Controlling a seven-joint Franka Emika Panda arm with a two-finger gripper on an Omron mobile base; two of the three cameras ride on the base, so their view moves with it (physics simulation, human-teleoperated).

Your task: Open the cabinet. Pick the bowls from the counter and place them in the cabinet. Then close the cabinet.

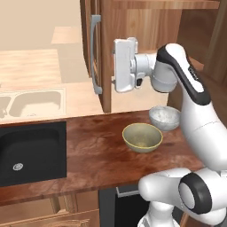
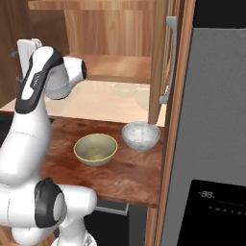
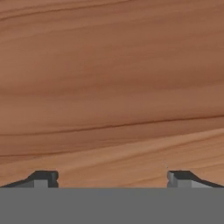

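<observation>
The cabinet (image 1: 146, 22) stands open, its left door (image 1: 105, 53) swung out edge-on with a grey bar handle (image 1: 94, 53). My gripper (image 1: 112, 65) is level with that handle and points straight at the door's inner face. In the hand view the gripper (image 3: 113, 177) is open, fingertips far apart, wood grain close in front and nothing between them. On the dark counter (image 1: 88, 146) below sit two bowls: an olive-yellow one (image 1: 142, 137) (image 2: 95, 149) and a white-grey one (image 1: 164, 117) (image 2: 140, 135) behind it. The right door's handle (image 2: 168, 62) and the wooden shelf (image 2: 115, 65) show too.
A black sink (image 1: 31, 153) is inset in the counter at the left. Beyond lies a paler counter with a beige sink (image 1: 31, 102). A tall grey fridge (image 2: 216, 120) stands right beside the counter's right end. My own arm (image 2: 33, 120) leans over the counter's left part.
</observation>
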